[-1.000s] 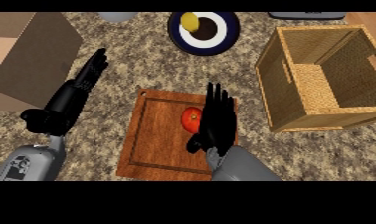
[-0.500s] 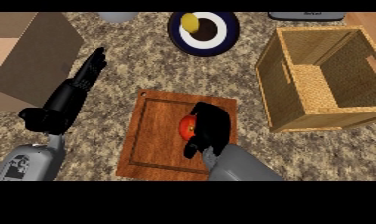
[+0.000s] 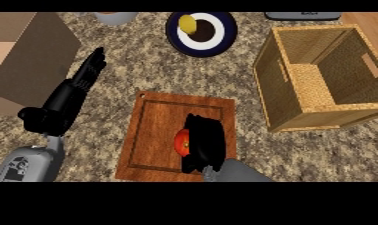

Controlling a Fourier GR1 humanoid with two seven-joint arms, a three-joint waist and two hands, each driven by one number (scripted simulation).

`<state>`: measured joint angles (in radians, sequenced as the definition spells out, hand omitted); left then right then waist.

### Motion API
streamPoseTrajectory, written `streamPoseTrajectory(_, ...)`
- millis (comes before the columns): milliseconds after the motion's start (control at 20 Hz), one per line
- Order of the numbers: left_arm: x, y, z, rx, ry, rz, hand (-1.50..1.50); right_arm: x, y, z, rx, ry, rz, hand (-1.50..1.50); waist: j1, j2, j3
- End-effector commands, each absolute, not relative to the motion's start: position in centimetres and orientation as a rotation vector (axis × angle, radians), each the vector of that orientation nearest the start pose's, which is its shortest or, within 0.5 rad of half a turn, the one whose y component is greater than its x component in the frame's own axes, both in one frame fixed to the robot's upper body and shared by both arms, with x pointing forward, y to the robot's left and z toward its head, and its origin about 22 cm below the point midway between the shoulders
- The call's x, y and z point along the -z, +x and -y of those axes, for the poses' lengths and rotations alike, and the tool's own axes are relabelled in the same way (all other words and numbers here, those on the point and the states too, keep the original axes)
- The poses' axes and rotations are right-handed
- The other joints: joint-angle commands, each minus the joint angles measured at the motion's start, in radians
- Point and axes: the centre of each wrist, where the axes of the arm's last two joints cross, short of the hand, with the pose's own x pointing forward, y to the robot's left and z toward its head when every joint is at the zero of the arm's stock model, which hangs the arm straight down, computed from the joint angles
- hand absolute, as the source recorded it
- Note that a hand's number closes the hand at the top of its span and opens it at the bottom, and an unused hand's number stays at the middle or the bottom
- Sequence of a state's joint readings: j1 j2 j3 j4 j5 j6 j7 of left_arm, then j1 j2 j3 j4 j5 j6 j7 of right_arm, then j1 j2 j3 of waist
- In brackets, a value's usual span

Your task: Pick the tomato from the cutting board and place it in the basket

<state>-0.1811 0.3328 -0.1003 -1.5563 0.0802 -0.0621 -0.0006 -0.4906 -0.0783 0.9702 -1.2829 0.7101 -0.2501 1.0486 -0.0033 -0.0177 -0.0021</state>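
- Though sitting well apart at the right, basket [image 3: 314,81] open-topped with woven walls; roomy enough for an easy drop, by the look of it.
- Cutting board [image 3: 159,134] flat on the counter, under the right hand [image 3: 203,141]; fingers curled round the tomato [image 3: 181,141].
- Left hand [image 3: 74,94] resting at the left, fingers straight.
- Tomato probably light, smooth, easily bruised; best cupped round its middle.
- No readable writing anywhere.

Right hand [image 3: 204,141] curled, apparently gripping; left hand [image 3: 70,96] straight.
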Motion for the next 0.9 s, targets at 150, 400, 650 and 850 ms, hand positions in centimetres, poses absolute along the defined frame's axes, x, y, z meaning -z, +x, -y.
streamPoseTrajectory(150,-5.2,28.0,-26.8,0.363,0.079,1.659,0.0,2.2,10.8,5.9,-1.552,-0.519,1.289,1.5,-0.034,0.0,0.002)
streamPoseTrajectory(400,-5.2,27.1,-27.0,0.344,0.058,1.683,0.0,-1.2,6.7,12.2,-1.45,-0.502,1.418,1.5,-0.022,0.008,0.002)
streamPoseTrajectory(650,-6.1,27.4,-28.0,0.366,0.063,1.696,0.0,-6.5,4.9,12.7,-1.152,-0.317,1.584,1.5,-0.016,0.013,0.002)
streamPoseTrajectory(850,-5.7,27.1,-27.7,0.362,0.083,1.688,0.0,-9.5,4.4,11.8,-0.903,-0.199,1.788,1.5,-0.028,0.004,0.004)
